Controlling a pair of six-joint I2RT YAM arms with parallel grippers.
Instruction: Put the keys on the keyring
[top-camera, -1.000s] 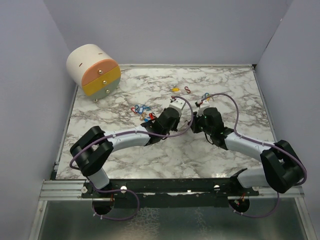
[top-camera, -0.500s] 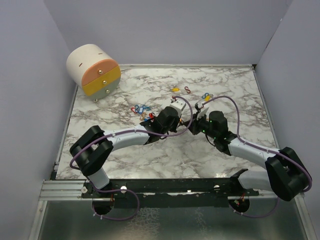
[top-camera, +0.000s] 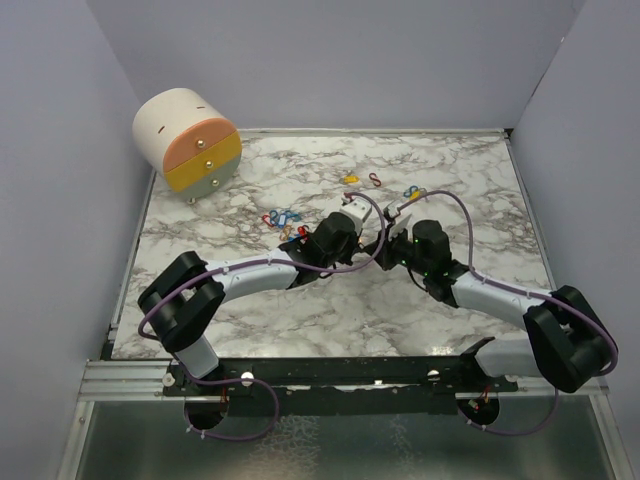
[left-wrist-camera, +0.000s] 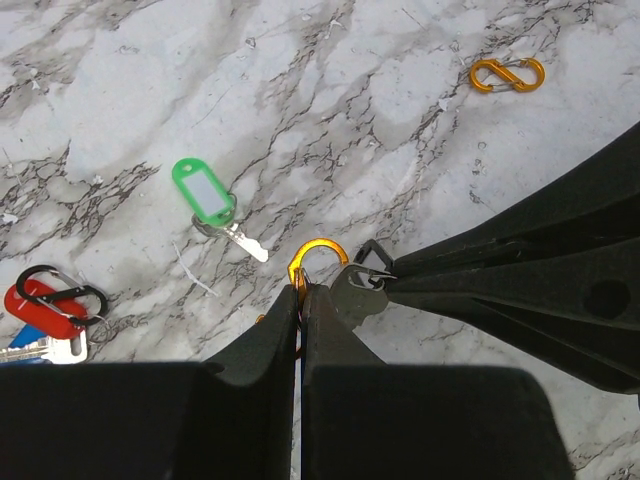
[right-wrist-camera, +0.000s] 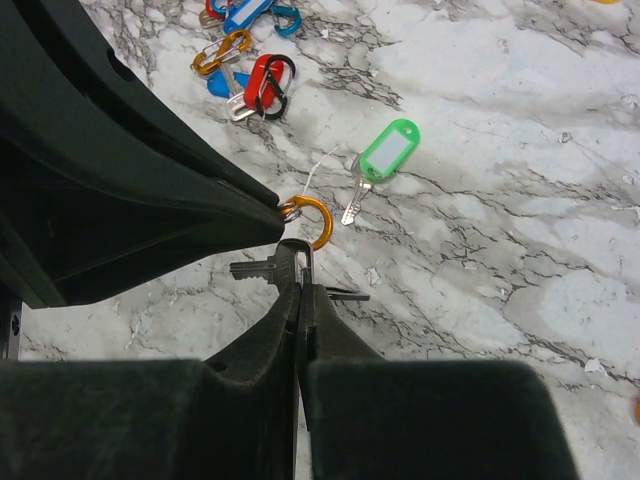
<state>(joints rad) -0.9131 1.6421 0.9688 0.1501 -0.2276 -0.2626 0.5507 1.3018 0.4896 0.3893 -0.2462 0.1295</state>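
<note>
Metal key (left-wrist-camera: 355, 293), pinched in the fully closed right gripper (right-wrist-camera: 300, 287), touches the orange keyring clip (left-wrist-camera: 318, 255), which the left gripper (left-wrist-camera: 300, 297) clamps tight at table centre. The right arm has swung inward, so threading appears begun but unfinished. Green-tagged key (left-wrist-camera: 203, 190) lies loose at ten o'clock of the clip.

Clamps a key (right-wrist-camera: 262, 268) in the right gripper (right-wrist-camera: 300, 288), fingers pressed together. Meets the left gripper (right-wrist-camera: 275, 212) just beyond, pinching an orange clip (right-wrist-camera: 312, 222). Farther right on the marble (right-wrist-camera: 520, 200), a green tag (right-wrist-camera: 390, 150); far left, red and blue tags (right-wrist-camera: 262, 78).
</note>
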